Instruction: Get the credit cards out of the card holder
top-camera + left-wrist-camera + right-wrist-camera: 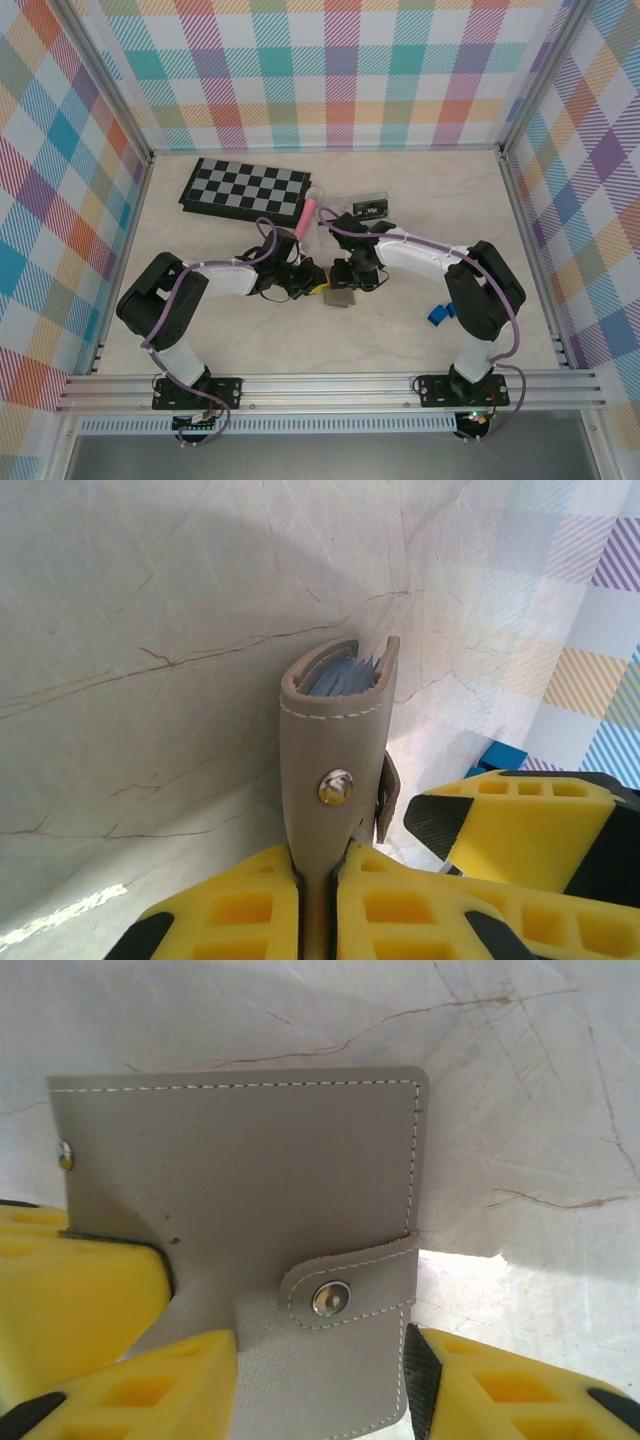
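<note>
The grey card holder (250,1170) is folded shut, its tab (345,1295) snapped down over the edge. My left gripper (318,900) is shut on one edge of it and holds it upright off the table. Seen end-on, the card holder (330,770) shows pale blue edges of the credit cards (345,675) inside the fold. My right gripper (320,1360) is open and straddles the corner below the tab. One of its pads (418,1380) sits just beside the holder's edge. From above, both grippers meet at the card holder (340,298) mid-table.
A folded chessboard (245,190) lies at the back left, with a clear plastic box (368,208) and a pink object (307,215) behind the grippers. A small blue object (438,313) lies by the right arm. Plaid walls enclose the table.
</note>
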